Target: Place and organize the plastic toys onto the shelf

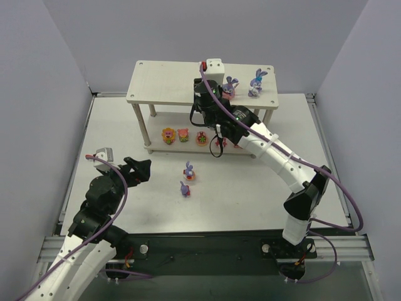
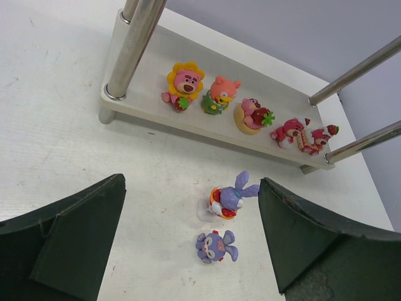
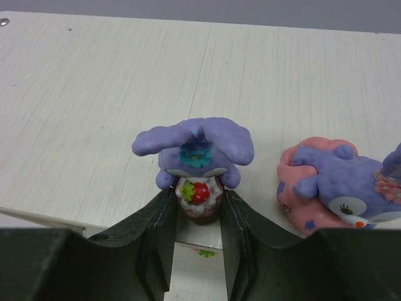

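The shelf (image 1: 163, 81) stands at the back of the table. My right gripper (image 3: 198, 197) is shut on a purple bunny (image 3: 199, 157) with a strawberry front, right at the front edge of the top tier (image 3: 94, 94). To its right sit a bunny on a pink base (image 3: 329, 185) and, further right, another bunny (image 1: 257, 81). Several red, pink and orange toys (image 2: 183, 84) line the lower tier (image 2: 156, 63). Two more bunnies, one with an orange ring (image 2: 230, 197) and a small one (image 2: 216, 246), stand on the table. My left gripper (image 2: 191, 188) hangs open to the left of them.
Metal shelf legs (image 2: 135, 44) rise at the lower tier's corners. The right arm (image 1: 276, 157) stretches across the table from its base at the near right. Grey walls close in the table on the left, the right and the back.
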Controlling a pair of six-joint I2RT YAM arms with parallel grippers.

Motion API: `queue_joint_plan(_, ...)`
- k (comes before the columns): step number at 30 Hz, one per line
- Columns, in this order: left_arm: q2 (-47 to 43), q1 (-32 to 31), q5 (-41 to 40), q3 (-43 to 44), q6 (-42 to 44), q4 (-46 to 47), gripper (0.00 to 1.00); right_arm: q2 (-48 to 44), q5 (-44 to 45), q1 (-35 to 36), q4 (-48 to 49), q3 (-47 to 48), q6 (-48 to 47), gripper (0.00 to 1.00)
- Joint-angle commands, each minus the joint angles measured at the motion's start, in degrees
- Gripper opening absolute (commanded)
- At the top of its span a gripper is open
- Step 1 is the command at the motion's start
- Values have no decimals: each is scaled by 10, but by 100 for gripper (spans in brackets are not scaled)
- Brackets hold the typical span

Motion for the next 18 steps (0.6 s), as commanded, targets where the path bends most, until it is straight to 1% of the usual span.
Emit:
queue_joint_plan(1, -2, -2, 5, 4, -1, 21, 97, 0, 0, -3, -12, 31, 6, 4)
queue_joint_plan(11, -2, -2, 3, 4, -1, 20, 97, 20, -4, -3, -32, 60, 1, 15)
queue_joint_plan(18, -1, -2, 3, 5, -1, 22, 97, 33, 1, -3, -47, 77, -6, 20)
